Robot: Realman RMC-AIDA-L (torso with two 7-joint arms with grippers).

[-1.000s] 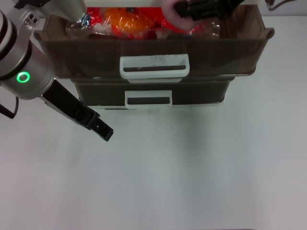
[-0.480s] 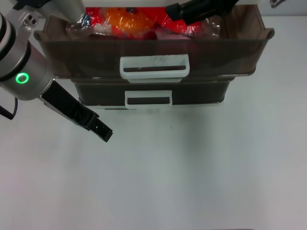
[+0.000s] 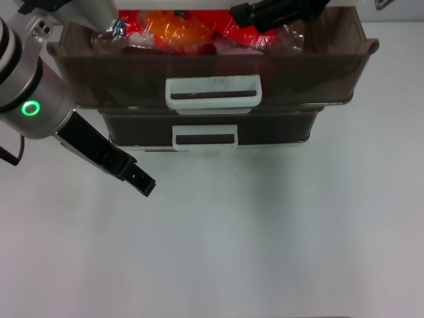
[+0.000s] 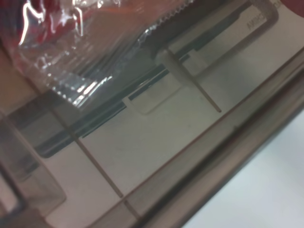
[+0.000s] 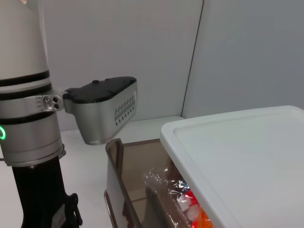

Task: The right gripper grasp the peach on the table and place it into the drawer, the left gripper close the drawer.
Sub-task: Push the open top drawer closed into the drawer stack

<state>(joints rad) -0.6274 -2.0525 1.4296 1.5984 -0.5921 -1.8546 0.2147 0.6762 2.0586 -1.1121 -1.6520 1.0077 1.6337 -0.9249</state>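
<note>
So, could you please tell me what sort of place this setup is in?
Probably a robotics lab test bench: a plain white table, bare partition walls, and a plastic drawer unit stocked with wrapped items.

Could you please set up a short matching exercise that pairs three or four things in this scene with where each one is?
Things:
1. left pincer
2. right pincer
3. peach
4. drawer

Places:
A. lying inside the drawer, among wrapped snacks
B. pulled out above a smaller, shut drawer
C. over the table, left of the handles
D. above the open drawer's back edge

Pairs: 1-C, 2-D, 3-A, 4-B
</note>
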